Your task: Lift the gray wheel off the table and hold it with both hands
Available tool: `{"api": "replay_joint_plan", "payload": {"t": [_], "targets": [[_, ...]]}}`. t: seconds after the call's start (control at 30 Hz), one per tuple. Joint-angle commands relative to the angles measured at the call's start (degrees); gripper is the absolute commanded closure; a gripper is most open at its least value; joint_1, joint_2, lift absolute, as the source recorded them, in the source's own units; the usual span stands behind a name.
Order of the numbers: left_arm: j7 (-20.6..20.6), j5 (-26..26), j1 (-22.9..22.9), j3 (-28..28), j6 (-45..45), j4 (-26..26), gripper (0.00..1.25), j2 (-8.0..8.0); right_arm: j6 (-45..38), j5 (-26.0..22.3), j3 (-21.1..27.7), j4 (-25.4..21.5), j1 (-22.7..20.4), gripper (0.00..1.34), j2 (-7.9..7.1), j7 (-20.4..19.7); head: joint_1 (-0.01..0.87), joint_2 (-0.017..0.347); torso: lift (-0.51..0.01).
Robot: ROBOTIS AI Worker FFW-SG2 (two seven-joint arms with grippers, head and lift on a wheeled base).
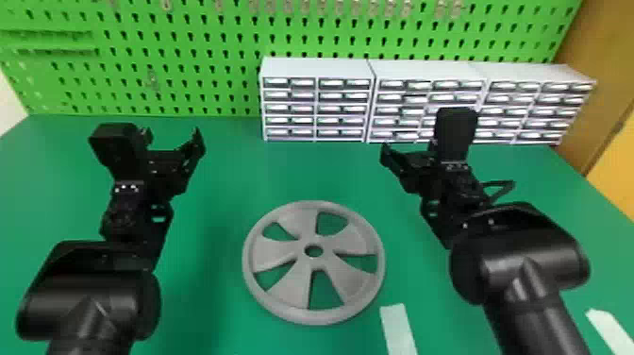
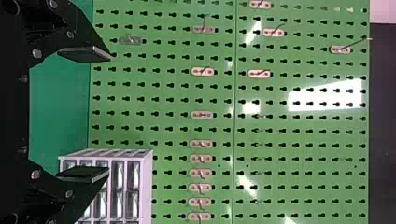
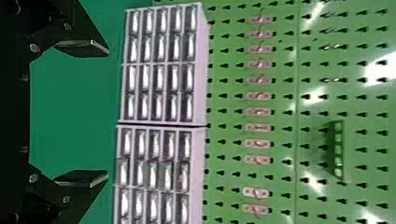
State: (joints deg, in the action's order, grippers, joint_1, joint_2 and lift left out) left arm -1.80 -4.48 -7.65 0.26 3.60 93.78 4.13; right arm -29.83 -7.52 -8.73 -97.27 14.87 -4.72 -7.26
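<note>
The gray wheel (image 1: pixel 295 288) lies flat on the green table (image 1: pixel 198 292), between my two arms and nearer the front than both grippers. Up and to the left of it, my left gripper (image 1: pixel 173 139) is held open with nothing between its fingers. My right gripper (image 1: pixel 408 148) stands open too, up and to the right of the wheel, in front of the drawer cabinets. Neither gripper touches the wheel. In the left wrist view, the left gripper (image 2: pixel 110 114) has its fingers wide apart; the right gripper (image 3: pixel 108 114) looks the same in the right wrist view.
White drawer cabinets (image 1: pixel 316 68) line the table's back edge from the middle to the right, against a green pegboard (image 1: pixel 188 56). A white strip (image 1: pixel 397 328) lies just right of the wheel's front, and another strip (image 1: pixel 611 330) is at the far right front.
</note>
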Motion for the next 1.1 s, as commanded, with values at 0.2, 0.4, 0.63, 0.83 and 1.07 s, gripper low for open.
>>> {"api": "replay_joint_plan", "payload": {"t": [0.2, 0.4, 0.63, 0.83, 1.07], "targets": [[0.0, 0.0, 0.0, 0.1, 0.0, 0.1, 0.40, 0.00, -22.6, -6.5, -0.1, -7.0, 3.4, 0.35, 0.06, -6.0, 0.711, 0.015, -0.098], [0.0, 0.1, 0.0, 0.1, 0.0, 0.2, 0.40, 0.00, -35.9, -12.2, 0.5, -8.5, 6.8, 0.35, -0.02, -8.8, 0.711, 0.015, -0.098], [0.0, 0.5, -0.4, -0.1, 0.0, 0.2, 0.40, 0.00, -41.5, -27.0, 0.0, -9.0, 7.0, 0.34, -2.04, -19.6, 0.711, 0.015, -0.098], [0.0, 1.1, -0.4, -0.4, 0.0, 0.2, 0.40, 0.09, -43.6, -44.6, 0.8, -5.8, 7.5, 0.30, -5.12, -30.4, 0.711, 0.015, -0.098], [0.0, 1.5, -0.4, -0.4, 0.1, 0.2, 0.40, 0.09, -44.7, -55.6, -1.4, -2.0, 8.9, 0.27, -7.41, -36.6, 0.711, 0.015, -0.098]]}}
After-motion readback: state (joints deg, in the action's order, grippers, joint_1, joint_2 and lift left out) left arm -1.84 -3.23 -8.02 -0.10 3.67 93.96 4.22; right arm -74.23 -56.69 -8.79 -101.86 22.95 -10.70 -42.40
